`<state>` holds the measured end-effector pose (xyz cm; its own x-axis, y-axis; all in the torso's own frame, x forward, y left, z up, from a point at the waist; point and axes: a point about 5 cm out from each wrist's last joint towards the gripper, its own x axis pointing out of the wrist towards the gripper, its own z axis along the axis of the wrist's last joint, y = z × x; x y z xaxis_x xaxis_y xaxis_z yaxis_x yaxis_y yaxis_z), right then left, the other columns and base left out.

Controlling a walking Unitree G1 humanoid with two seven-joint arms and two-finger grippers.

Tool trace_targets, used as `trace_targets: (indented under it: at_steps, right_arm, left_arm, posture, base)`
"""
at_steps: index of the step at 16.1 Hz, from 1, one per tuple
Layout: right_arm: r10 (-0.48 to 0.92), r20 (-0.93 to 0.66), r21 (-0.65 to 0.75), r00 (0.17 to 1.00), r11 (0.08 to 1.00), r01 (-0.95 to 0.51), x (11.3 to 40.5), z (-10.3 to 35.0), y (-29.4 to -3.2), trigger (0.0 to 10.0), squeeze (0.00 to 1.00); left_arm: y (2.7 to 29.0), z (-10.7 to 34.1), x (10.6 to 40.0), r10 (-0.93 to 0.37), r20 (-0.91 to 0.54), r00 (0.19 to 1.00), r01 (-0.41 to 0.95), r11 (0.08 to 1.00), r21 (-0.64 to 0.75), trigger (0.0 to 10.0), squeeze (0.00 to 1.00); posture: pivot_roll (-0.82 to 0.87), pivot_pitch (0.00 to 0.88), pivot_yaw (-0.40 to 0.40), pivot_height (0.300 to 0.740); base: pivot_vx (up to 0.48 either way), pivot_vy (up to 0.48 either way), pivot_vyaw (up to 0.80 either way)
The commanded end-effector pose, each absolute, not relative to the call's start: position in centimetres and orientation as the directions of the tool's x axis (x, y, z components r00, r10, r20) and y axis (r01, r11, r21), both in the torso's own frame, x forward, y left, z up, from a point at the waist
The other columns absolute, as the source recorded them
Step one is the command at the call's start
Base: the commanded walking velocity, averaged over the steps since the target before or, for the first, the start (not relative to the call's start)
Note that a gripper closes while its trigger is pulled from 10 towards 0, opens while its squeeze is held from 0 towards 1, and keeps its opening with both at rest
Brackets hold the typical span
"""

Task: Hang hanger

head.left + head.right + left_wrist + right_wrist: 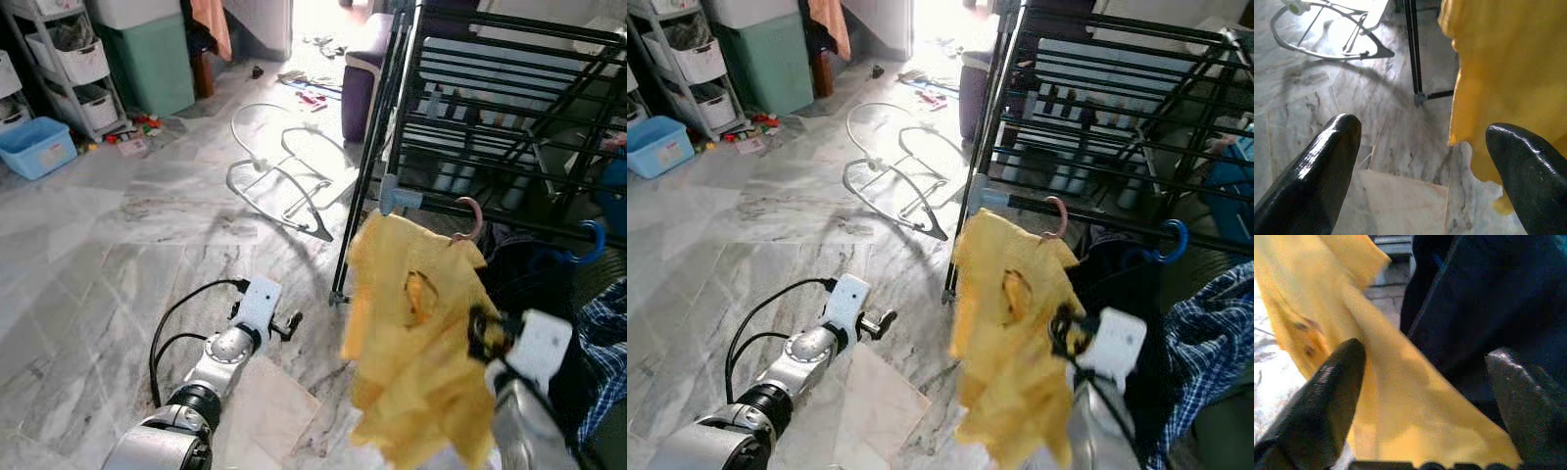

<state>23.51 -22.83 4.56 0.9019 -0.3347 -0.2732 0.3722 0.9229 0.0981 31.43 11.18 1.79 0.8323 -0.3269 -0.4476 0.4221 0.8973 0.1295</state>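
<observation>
While the pink hanger (470, 217) with yellow garment (411, 333) sat hooked at the drying rack (509, 127) rail, right gripper (1425, 382) stood open against the cloth; left gripper (1420, 161) open, idle. Risk: a finger snagging fabric could drag the hook off.

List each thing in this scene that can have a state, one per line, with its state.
Yellow garment: on a pink hanger, hooked on the rack.
Drying rack: standing, unfolded.
Blue hanger: hooked on the rack.
Left gripper: open, empty.
Right gripper: open, at the garment.
</observation>
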Motion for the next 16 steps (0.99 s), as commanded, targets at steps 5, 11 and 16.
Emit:
trace_targets:
  at_steps: [5,11,16]
  right_arm:
    - [-0.331,-0.258,0.094,0.908,0.927,0.364,22.6,4.5,-22.6,10.0,1.00]
    - [-0.306,-0.108,0.034,0.946,0.950,0.311,22.5,6.4,-21.9,10.0,1.00]
    - [-0.302,-0.100,0.021,0.948,0.952,0.306,22.3,6.2,-21.5,10.0,1.00]
  left_arm:
    - [11.4,0.8,30.8,-0.245,-0.502,0.830,0.366,0.918,0.157,10.0,0.00]
    - [11.9,0.1,30.3,-0.189,-0.524,0.831,0.318,0.933,0.168,10.0,0.00]
    - [11.6,0.3,30.5,-0.193,-0.522,0.831,0.327,0.928,0.177,10.0,0.00]
  posture:
    - [-0.01,0.000,-0.063,0.740]
    - [-0.01,0.000,-0.084,0.740]
    - [-0.02,0.000,-0.070,0.740]
  base:
    - [0.000,0.000,0.00]
    - [0.000,0.000,0.00]
    - [0.000,0.000,0.00]
